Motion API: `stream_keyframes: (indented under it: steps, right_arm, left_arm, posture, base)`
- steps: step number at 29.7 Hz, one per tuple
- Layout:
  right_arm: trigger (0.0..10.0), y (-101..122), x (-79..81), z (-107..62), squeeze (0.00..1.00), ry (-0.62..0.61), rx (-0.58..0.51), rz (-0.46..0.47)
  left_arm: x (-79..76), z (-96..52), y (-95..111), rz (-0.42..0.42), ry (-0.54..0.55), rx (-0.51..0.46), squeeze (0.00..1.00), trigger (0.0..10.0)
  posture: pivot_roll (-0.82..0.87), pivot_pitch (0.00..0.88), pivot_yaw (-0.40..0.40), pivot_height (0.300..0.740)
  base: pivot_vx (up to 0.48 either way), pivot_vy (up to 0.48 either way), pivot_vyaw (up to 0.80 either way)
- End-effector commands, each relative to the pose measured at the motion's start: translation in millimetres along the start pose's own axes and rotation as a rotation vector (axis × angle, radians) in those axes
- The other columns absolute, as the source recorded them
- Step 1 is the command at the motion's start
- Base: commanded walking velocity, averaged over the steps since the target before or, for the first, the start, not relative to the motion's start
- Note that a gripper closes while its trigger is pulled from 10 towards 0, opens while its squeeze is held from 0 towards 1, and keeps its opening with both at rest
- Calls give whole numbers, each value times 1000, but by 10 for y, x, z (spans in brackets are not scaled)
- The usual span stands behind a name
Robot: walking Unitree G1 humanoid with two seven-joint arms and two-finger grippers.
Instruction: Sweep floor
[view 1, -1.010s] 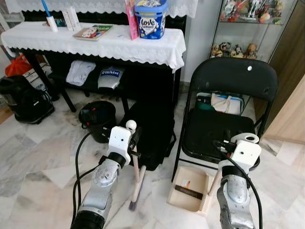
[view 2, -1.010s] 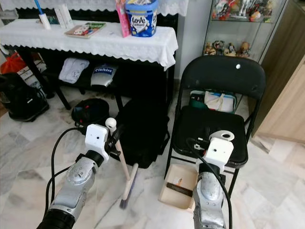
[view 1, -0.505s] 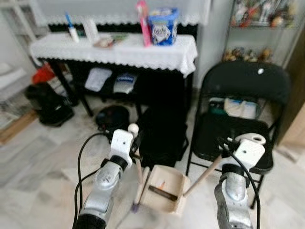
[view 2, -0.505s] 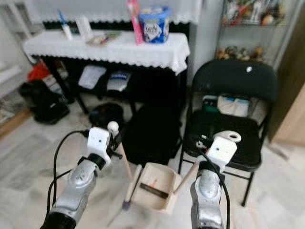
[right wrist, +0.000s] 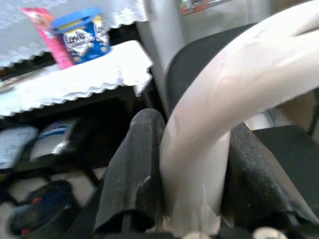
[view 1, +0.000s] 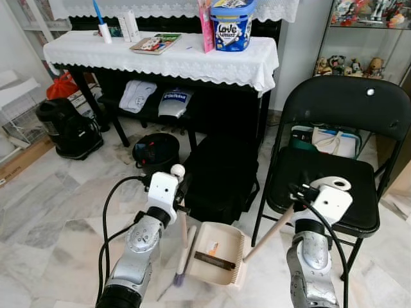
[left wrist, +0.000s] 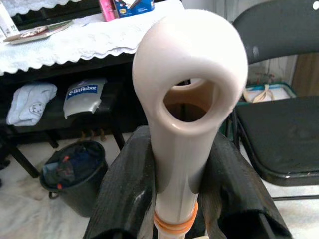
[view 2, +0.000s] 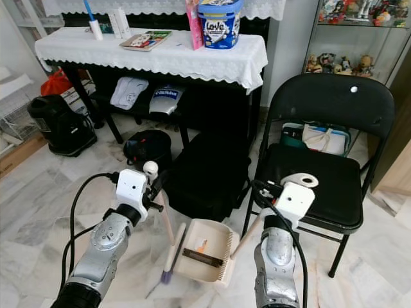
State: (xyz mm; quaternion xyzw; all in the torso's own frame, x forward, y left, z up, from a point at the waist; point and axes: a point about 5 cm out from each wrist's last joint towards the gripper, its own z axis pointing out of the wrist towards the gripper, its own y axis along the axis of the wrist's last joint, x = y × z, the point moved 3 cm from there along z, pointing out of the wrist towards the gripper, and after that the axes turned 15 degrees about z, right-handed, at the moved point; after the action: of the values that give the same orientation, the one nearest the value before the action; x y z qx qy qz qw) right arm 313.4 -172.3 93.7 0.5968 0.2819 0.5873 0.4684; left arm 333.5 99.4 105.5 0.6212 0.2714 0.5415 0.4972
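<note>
Sweeping well required the left gripper [view 1: 182, 194], clamped on the broom [view 1: 182, 250] handle, to draw bristles toward the dustpan [view 1: 217, 253], whose lip needed floor contact. The right gripper [view 1: 300, 192] was pinching the dustpan handle. One second earlier, the dustpan lay in front of the chair [view 1: 334, 160]; it then sat beside the broom.

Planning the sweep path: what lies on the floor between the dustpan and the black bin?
In the left eye view, the broom held by the left tool stands between the dustpan and the bin; a large black bag also lies there.
</note>
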Motion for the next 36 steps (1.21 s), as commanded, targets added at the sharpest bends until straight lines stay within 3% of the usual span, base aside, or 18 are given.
stream_keyframes:
  steps: [1, 9, 19, 23, 27, 36]
  right_arm:
    - [10000, 26, 298, 35, 0, 95, 0, 134]
    - [10000, 5, 359, 55, 0, 131, 15, 122]
    - [10000, 2, 332, 49, 0, 146, 25, 107]
    - [10000, 76, 224, 56, 0, 108, -8, 75]
    - [10000, 105, 154, 63, 0, 93, -14, 41]
    - [10000, 202, 98, 89, 0, 82, -49, -16]
  left_arm:
    - [101, 48, 64, 42, 23, -21, 0, 10000]
    - [119, 58, -3, 76, 37, 25, 0, 10000]
    - [336, 20, -107, 109, 178, 79, 0, 10000]
    - [412, -39, -41, 115, 251, 26, 0, 10000]
    - [495, -53, -64, 81, 314, 44, 0, 10000]
    - [338, -18, -75, 6, 245, 22, 0, 10000]
  posture:
    - [-72, 0, 88, 740]
    - [-68, 0, 81, 740]
    - [-87, 0, 82, 740]
    - [-96, 0, 73, 740]
    - [-96, 0, 60, 740]
    - [-141, 0, 65, 740]
  base:
    - [0, 0, 0]
    - [0, 0, 0]
    - [0, 0, 0]
    - [0, 0, 0]
    - [0, 0, 0]
    - [0, 0, 139]
